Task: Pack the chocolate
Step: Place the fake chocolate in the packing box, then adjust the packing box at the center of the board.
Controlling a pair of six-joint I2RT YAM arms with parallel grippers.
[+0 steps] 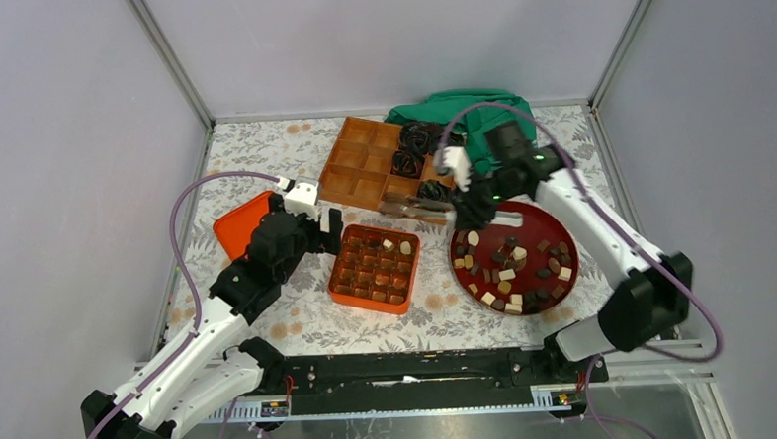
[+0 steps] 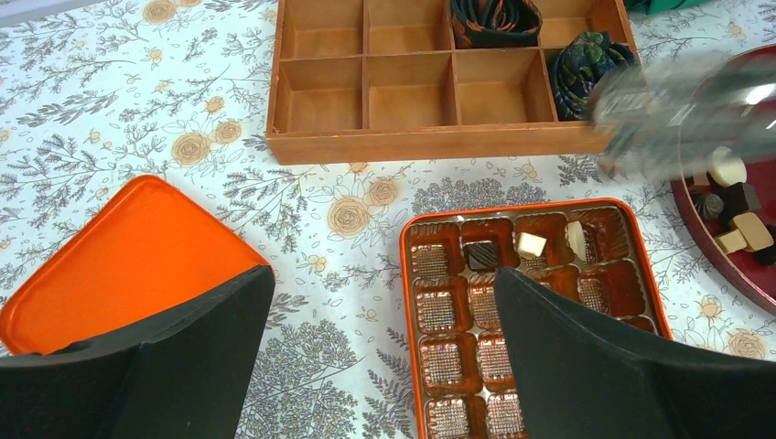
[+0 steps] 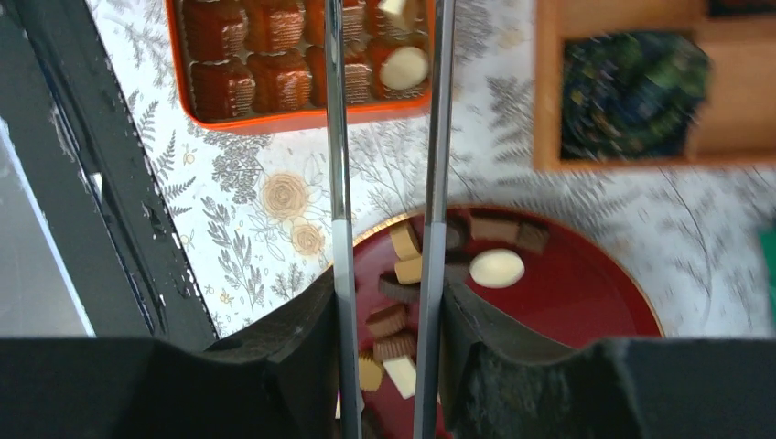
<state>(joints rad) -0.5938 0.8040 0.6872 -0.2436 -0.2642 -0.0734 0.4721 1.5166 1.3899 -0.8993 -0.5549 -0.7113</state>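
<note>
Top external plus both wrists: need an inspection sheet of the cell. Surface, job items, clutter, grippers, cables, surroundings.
Surface: floral tablecloth, no loose pieces seen on it.
Job's things: chocolate heaped on the red plate; orange box has a few pieces in its far row, most cells empty; orange lid lies off, left of the box.
Clutter: wooden divider tray with black rosette bundles; green cloth behind it.
Grippers: left gripper open, above lid and box; right gripper shut on tongs, above the plate.
Cables: purple cable on each arm; the right one arcs over the green cloth.
Surroundings: grey enclosure walls; black beam and metal rail along the front.
</note>
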